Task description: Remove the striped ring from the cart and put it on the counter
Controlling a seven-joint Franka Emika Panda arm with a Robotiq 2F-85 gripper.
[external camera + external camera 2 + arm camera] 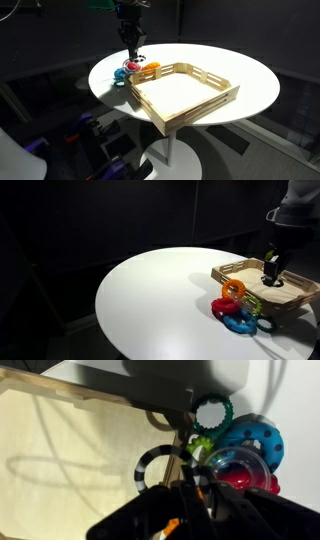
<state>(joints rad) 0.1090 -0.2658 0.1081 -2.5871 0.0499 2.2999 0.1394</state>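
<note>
The striped ring (141, 472) is black and white and sits at my fingertips, overlapping the corner wall of the cart (100, 392). My gripper (190, 480) looks shut on the ring's right side. In both exterior views my gripper (133, 46) (271, 276) hangs over the corner of the light wooden cart (192, 110) (297, 296) nearest the toys. The cart stands on the round white counter (252, 82) (160, 290). The ring is too small to make out in the exterior views.
A cluster of colourful toys (130, 70) (238, 312) lies on the counter just outside the cart's corner: a blue spotted ring (252, 438), a red piece (240, 472) and a green ring (212, 412). The surroundings are dark.
</note>
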